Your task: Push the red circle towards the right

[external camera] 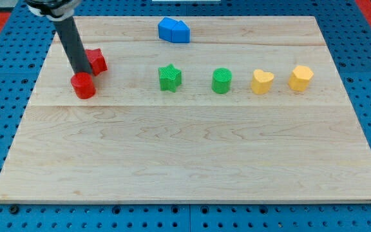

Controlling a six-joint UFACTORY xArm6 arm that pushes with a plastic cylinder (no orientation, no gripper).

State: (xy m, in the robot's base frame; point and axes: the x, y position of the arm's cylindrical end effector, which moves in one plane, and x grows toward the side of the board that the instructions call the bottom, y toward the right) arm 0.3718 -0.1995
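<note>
My rod partly hides a red block.

No words, labels, brands, numbers or signs can be read anywhere in this view: the wooden counter shows only bare grain, the coloured blocks have plain unmarked faces, the dark rod carries no lettering, and the blue perforated surface around the counter has no print
</note>
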